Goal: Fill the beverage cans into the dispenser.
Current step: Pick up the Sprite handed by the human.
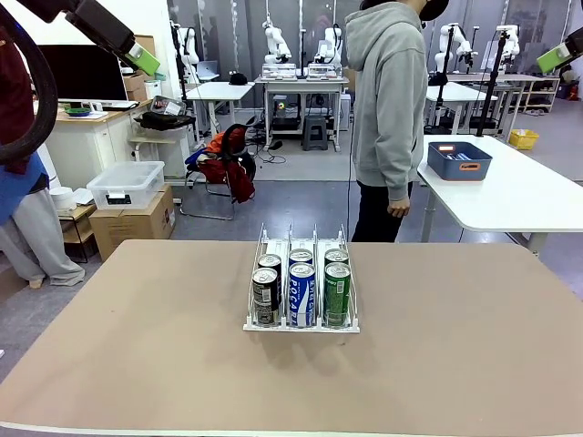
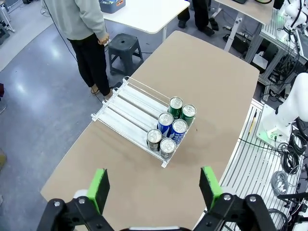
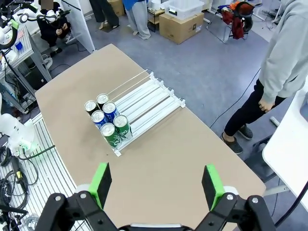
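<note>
Neatly, slim cylindrical cans [image 1: 301, 294], white dispenser [image 1: 301, 329]

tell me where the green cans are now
Front view: the two green cans stand one behind the other in the right lane of the dispenser, at its near end, beside the blue-and-white cans in the middle lane.

Left arm [image 1: 91, 23]: enters the front view at the upper left corner, raised high, with the wrist angled downward and inward.
Left jaws: wide apart. In the left wrist view the left green pads [image 2: 98, 188] face each other across a broad gap, carried on black finger links [image 2: 72, 216].
Right arm [image 1: 574, 41]: enters at the upper right edge, raised to a similar height.
Right jaws: wide apart. The right green pads [image 3: 211, 186] stand parallel, level with each other.
</note>
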`<state>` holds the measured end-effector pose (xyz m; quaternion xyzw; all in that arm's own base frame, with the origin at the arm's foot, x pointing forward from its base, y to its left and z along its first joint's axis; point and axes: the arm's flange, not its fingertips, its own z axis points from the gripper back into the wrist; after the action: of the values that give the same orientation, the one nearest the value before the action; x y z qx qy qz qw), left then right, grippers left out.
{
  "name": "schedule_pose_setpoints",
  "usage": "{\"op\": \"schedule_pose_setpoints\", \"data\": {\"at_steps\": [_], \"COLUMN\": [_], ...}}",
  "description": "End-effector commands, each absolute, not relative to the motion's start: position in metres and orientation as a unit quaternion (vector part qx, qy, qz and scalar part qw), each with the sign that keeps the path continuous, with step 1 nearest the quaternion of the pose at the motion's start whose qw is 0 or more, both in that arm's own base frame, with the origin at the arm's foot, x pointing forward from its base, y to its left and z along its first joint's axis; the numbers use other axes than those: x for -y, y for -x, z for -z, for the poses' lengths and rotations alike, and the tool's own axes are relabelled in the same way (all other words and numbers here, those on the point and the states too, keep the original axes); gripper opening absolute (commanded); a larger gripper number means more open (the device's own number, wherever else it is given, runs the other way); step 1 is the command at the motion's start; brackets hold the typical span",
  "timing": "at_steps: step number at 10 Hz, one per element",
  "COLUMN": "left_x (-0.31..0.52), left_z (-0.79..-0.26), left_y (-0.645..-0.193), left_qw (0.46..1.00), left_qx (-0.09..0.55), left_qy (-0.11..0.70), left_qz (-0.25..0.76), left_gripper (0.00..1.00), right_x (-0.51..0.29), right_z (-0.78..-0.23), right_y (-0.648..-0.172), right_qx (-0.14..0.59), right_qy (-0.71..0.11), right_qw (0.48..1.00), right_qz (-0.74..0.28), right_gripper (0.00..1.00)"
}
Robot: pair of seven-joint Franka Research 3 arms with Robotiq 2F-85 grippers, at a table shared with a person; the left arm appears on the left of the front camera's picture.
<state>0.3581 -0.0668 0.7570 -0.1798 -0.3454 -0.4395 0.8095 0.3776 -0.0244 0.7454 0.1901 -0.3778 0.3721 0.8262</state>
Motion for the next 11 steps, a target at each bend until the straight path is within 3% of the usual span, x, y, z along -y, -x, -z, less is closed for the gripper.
{"op": "schedule_pose_setpoints", "data": {"at_steps": [1, 11], "left_x": [0.067, 0.067], "left_z": [-0.758, -0.758], "left_y": [-0.358, -0.358], "left_qw": [0.809, 0.809], "left_qx": [0.347, 0.347], "left_qy": [0.179, 0.179], "left_qz": [0.439, 0.439], "left_gripper": [1.0, 1.0], "right_x": [0.024, 0.025], "right_z": [-0.745, -0.757], "right_y": [-0.377, -0.375], "right_qx": [0.375, 0.387], "right_qy": [-0.193, -0.185], "right_qw": [0.827, 0.822], "right_qz": [-0.372, -0.374], "right_gripper": [1.0, 1.0]}}
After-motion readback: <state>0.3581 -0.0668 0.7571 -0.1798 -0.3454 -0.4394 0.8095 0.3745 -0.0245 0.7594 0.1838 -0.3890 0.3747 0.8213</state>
